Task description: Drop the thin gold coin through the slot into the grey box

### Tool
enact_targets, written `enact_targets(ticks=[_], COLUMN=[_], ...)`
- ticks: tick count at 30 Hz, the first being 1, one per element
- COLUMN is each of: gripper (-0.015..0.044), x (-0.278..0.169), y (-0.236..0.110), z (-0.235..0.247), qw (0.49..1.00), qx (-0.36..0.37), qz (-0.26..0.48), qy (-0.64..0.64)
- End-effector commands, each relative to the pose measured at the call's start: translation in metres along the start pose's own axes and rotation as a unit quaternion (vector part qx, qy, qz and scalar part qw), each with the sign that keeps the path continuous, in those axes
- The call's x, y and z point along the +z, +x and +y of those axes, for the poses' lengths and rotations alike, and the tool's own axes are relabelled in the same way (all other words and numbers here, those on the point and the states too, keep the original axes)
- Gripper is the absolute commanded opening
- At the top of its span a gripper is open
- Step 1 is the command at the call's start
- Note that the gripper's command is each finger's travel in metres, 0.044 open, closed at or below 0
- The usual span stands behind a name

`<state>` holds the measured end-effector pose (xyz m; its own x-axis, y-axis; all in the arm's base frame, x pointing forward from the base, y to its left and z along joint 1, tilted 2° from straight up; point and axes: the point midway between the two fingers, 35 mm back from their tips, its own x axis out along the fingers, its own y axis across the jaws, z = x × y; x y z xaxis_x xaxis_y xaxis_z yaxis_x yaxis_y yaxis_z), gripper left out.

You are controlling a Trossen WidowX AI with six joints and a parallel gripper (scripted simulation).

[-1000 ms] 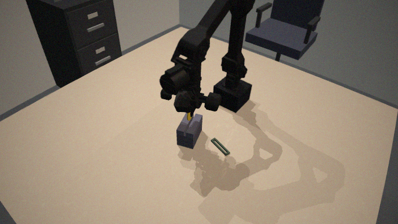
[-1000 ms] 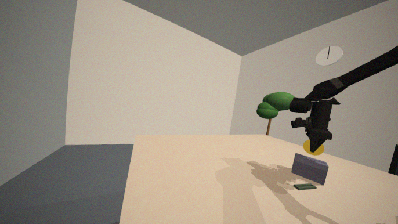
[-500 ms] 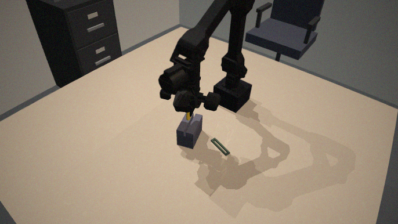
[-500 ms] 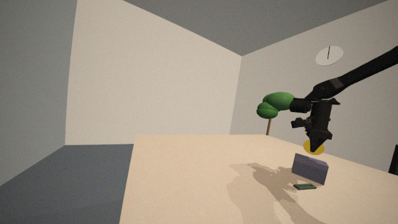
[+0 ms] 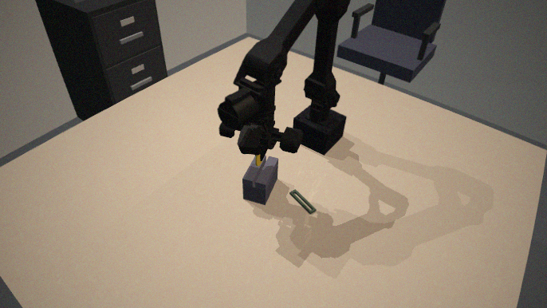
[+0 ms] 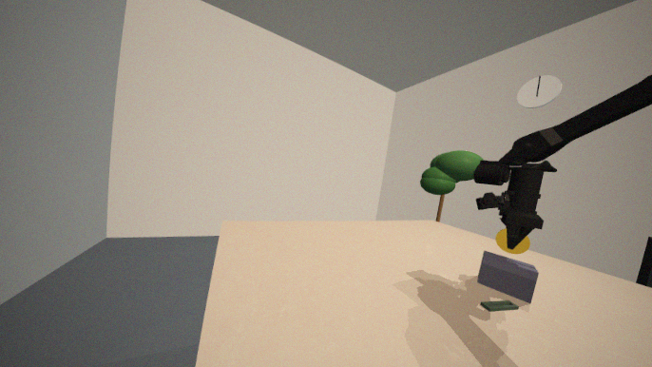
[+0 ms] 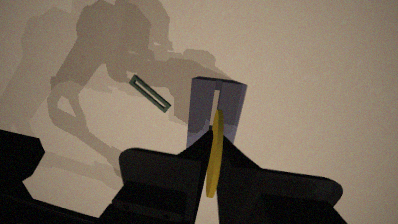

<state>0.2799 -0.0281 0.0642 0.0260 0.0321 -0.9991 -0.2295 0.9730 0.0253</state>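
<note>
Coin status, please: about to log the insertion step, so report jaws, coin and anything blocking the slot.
Jaws shut on coin. Coin edge-on above grey box, roughly lined up with slot. Green holder vacant beside box. Slot unobstructed.

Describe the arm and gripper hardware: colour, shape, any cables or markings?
The arm is matte black throughout, built from blocky, angular links on a square black base. Bulky round housings sit at the wrist. The gripper has two dark wedge-shaped fingers that taper to a point. No cables, labels or markings show in any view.
</note>
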Motion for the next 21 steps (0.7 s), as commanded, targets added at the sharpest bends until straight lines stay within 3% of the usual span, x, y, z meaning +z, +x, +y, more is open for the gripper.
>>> enact_targets(ticks=[1,21], gripper=[0.0000,0.0000], x=[-0.0029,-0.0038], y=[0.0032,0.0083], z=[0.0010,0.0013], qw=[1.000,1.000], qx=[0.001,0.001], qz=[0.004,0.004], qy=[0.001,0.002])
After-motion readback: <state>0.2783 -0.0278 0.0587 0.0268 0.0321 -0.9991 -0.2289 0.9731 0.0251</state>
